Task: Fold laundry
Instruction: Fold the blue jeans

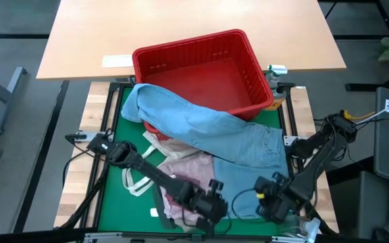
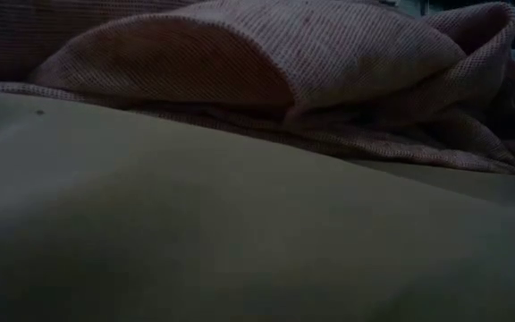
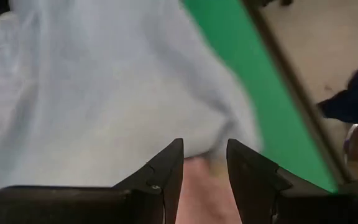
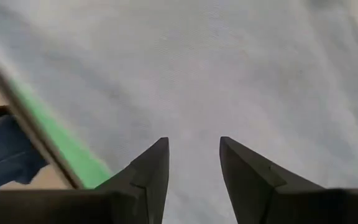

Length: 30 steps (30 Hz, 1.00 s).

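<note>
Light blue denim jeans lie slanting across the green mat, their upper end over the front left corner of the red basket. A mottled pink top lies crumpled under and beside them; it also shows across the upper part of the low view. My left gripper is open low over the pink top at the jeans' near edge. My right gripper is open over the jeans' near right part. My left gripper's open fingers stand on either side of a bit of pink cloth at the jeans' edge; I cannot tell whether they touch it. My right gripper's open fingers point at the jeans' flat surface; I cannot tell whether they touch it.
A white tote bag with loop handles lies on the mat's left part, under my left arm. Pale cloth fills the foreground of the low view. The red basket stands at the mat's far edge. A wooden table stands beyond it.
</note>
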Motion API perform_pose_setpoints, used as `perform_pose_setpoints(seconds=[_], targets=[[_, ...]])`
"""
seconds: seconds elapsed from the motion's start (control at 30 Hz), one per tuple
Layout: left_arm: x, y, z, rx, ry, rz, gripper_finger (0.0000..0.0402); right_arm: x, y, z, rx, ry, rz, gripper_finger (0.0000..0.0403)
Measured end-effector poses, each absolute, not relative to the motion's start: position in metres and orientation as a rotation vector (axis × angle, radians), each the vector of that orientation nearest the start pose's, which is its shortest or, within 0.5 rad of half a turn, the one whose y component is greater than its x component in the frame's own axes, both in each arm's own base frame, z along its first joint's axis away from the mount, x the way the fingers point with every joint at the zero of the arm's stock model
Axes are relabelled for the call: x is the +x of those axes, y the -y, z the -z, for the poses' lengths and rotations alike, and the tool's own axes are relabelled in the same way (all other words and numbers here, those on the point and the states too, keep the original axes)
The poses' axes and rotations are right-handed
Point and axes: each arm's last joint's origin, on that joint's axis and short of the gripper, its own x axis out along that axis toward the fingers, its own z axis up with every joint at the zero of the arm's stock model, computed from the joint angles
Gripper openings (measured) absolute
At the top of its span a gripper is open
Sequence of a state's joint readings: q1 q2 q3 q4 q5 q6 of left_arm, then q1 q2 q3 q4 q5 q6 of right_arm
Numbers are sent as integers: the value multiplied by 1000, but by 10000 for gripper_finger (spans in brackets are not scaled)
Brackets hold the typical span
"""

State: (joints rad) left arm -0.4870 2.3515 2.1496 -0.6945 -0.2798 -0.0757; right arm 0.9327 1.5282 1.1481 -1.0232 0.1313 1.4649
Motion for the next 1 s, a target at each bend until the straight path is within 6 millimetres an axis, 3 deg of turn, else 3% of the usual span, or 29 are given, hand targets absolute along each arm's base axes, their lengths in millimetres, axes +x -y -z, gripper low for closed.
perform_pose_setpoints(seconds=[0.17, 0.5, 0.6, 1.0], targets=[[453, 254, -225, 282, -817, 183, 117, 165, -232, -232, 486, -1280, 276, 143], [463, 262, -189, 261, -840, 189, 117, 170, -243, -218, 489, -1310, 271, 143], [461, 267, -187, 265, -840, 216, 117, 173, -248, -214, 509, -1313, 249, 143], [459, 270, -184, 288, -826, 234, 117, 180, -266, -171, 488, -1505, 260, 143]])
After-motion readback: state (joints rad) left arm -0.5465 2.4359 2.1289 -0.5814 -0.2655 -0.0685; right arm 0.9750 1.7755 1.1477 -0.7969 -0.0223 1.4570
